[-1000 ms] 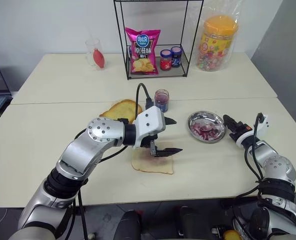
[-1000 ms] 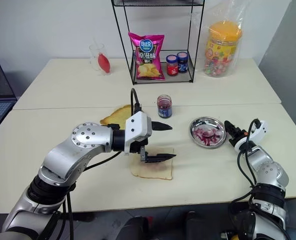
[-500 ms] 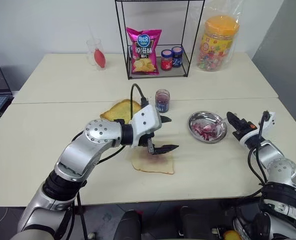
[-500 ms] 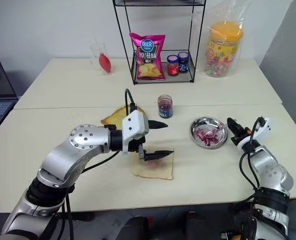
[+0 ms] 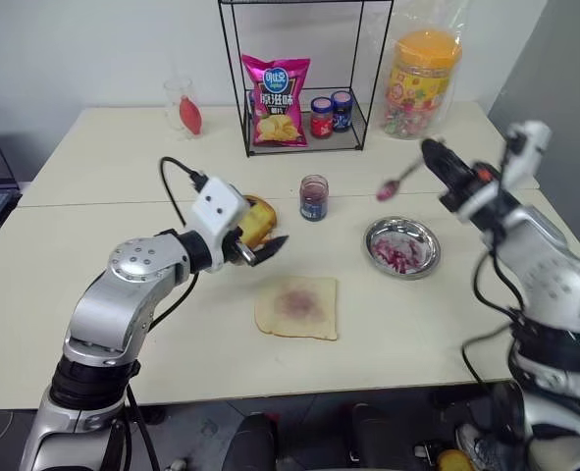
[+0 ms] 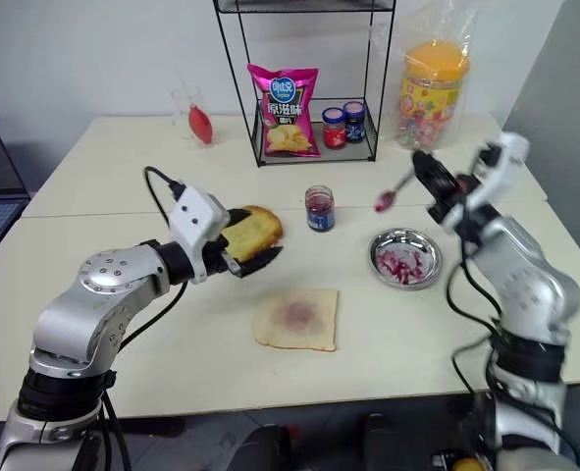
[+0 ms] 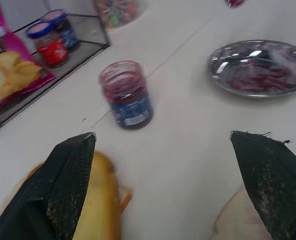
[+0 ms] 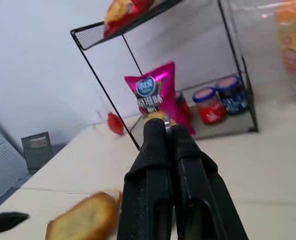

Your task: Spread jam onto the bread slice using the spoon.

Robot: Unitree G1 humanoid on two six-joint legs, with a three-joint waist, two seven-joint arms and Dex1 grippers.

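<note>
Since a second ago the right gripper (image 5: 433,155) has risen from beside the steel dish (image 5: 422,235) and now hangs well above it, fingers pinched tight on the spoon (image 5: 398,183), whose bowl carries a red dab of jam (image 5: 385,193). Meanwhile the left gripper (image 5: 260,247) has pulled off the bread slice (image 5: 297,308) toward the golden toast (image 5: 255,218), its jaws spread wide and holding nothing. Relative to the dish, the bread slice lies down-table and to the left, flat, with a purplish smear at its centre; the small glass jar (image 5: 314,197) stands left of the dish. More jam stays in the dish. From here, I judge the risks to be these: the thin handle may twist in the grip, the dab may drip onto the table during the carry, and, with nothing pinning the slice, spreading may drag it.
</note>
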